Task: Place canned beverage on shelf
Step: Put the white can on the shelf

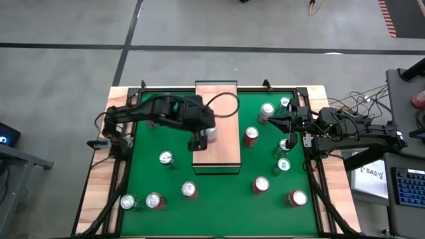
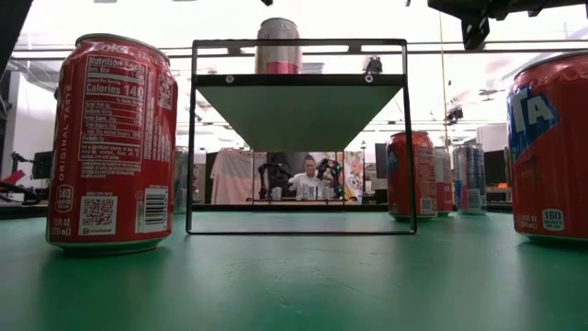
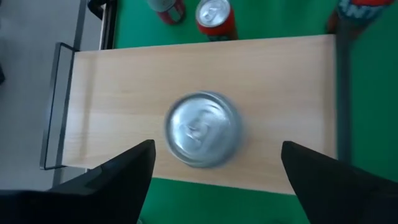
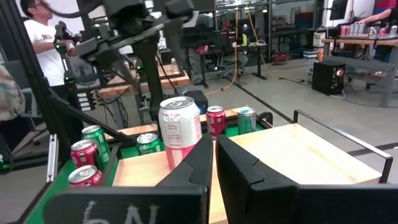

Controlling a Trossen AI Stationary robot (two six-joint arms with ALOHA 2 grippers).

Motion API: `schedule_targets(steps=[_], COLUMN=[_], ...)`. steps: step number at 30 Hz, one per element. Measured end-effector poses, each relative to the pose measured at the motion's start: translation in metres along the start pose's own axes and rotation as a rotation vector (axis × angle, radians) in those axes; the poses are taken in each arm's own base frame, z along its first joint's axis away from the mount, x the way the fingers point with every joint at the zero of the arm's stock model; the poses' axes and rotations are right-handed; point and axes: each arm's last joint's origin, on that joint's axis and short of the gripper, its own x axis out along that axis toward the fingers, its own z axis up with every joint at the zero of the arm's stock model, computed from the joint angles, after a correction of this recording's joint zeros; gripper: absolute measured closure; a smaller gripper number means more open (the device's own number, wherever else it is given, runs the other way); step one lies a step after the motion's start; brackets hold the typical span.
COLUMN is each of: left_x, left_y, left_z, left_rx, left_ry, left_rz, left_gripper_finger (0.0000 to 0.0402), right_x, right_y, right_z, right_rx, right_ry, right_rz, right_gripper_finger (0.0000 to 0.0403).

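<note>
The shelf [image 1: 226,146], a pale wooden board on a low dark frame [image 2: 299,81], stands in the middle of the green table. A pink-and-white canned beverage [image 3: 202,129] stands upright on its base on the board near the left edge [image 1: 211,135], and shows in the right wrist view too [image 4: 180,127]. My left gripper [image 3: 214,180] hovers open above the can. Its fingers [image 3: 124,177] stand wide on either side and clear of it. My right gripper [image 4: 214,155] is shut and level at the table's right side [image 1: 273,119], holding nothing.
Several loose cans stand on the green surface: red ones [image 1: 251,136] [image 1: 260,184] [image 1: 297,198] [image 1: 154,200], and others [image 1: 165,158] [image 1: 190,189] [image 1: 267,110] [image 1: 283,164]. The rest of the shelf board is bare. A person [image 4: 40,43] stands in the room beyond the table.
</note>
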Motion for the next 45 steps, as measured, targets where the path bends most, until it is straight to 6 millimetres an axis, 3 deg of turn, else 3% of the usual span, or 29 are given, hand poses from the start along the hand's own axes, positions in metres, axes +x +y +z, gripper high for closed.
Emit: schedule_targets(steps=[6, 11, 16, 22, 28, 36, 45], left_x=[-0.011, -0.01, -0.006, 0.015, 0.034, 0.05, 0.056], left_y=[-0.036, -0.061, -0.064, -0.061, -0.061, -0.062, -0.065], left_z=[-0.016, -0.044, -0.082, -0.126, -0.159, -0.173, -0.175], left_rx=[0.051, 0.096, 0.057, 0.002, -0.037, -0.067, 0.022], left_ry=[-0.027, -0.116, -0.272, -0.424, -0.536, -0.687, -0.742], left_rz=[0.023, -0.025, -0.069, -0.093, -0.109, -0.026, -0.002], left_gripper_finger=[0.011, 0.014, 0.0165, 0.0193, 0.0223, 0.0275, 0.0354], right_x=[0.002, 0.009, 0.02, 0.039, 0.065, 0.096, 0.131], right_y=[0.0, 0.0, 0.0, 0.0, 0.002, 0.007, 0.024], right_z=[-0.001, -0.005, -0.013, -0.028, -0.026, -0.002, 0.03], right_rx=[0.044, 0.058, 0.054, 0.012, -0.136, -0.085, -0.063], right_ry=[0.009, 0.043, 0.103, 0.204, 0.078, 0.01, 0.158], right_rz=[-0.001, -0.007, -0.015, -0.027, -0.032, -0.025, -0.002], right_gripper_finger=[0.039, 0.039, 0.039, 0.039, 0.039, 0.039, 0.039])
